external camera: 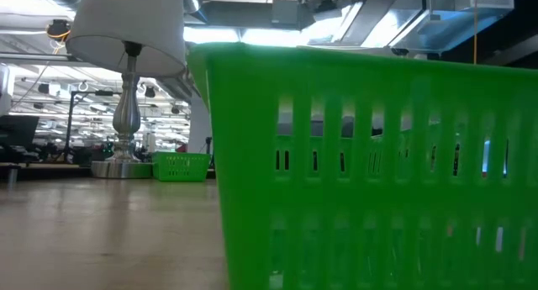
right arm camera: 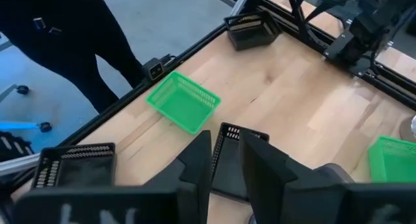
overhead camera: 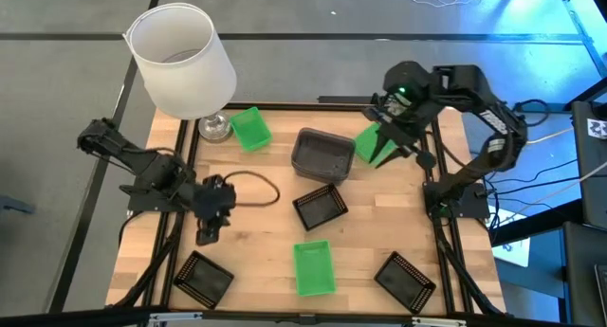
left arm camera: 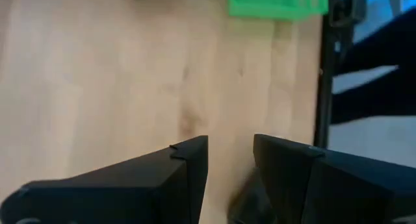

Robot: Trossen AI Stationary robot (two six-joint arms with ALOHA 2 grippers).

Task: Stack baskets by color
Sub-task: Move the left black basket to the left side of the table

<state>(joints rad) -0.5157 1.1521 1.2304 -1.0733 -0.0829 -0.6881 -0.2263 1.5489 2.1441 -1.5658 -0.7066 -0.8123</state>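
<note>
1. While the left gripper is hovering over bare table, slightly parted and empty, the right gripper is hanging over a tilted green basket.
2. Its grip is proving impossible to tell.
3. A grey basket is sitting just beside.

green basket cut off, lampshade cropped

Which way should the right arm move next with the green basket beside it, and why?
Probably toward the second green basket near the lamp, to nest them. The tilted green basket sits at the right gripper, and the green ones still lie apart, unstacked.
</note>
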